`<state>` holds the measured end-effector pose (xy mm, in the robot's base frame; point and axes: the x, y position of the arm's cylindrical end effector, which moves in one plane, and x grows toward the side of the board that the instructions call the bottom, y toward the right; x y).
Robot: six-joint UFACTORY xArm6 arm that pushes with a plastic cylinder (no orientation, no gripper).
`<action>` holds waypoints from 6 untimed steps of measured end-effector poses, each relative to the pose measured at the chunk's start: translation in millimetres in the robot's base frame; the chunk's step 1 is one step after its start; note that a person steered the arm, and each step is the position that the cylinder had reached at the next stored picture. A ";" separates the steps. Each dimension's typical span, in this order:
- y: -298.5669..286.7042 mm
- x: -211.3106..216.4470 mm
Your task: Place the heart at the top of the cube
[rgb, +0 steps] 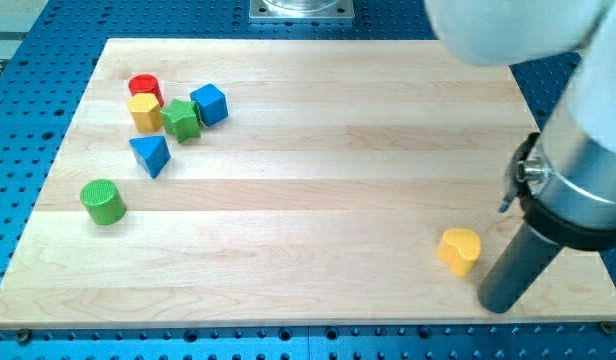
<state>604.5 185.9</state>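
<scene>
My tip (501, 304) — a bare rod with no pincer to open or clench — rests just beside the yellow heart (459, 249), at its 4 o'clock, while the blue cube (209, 104) sits far off toward 10 o'clock — well apart — touching the green star-like block (181, 119).

There are no words, numbers, labels or signs to read anywhere in this picture. The wooden board (318, 150) is plain, and the little coloured blocks on it have nothing written on them. The blue table (28, 150) around the board has only rows of small holes, with no writing.
</scene>
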 end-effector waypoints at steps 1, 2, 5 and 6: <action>-63.0 -63.0; -179.5 -127.3; -259.7 -276.4; -222.3 -284.5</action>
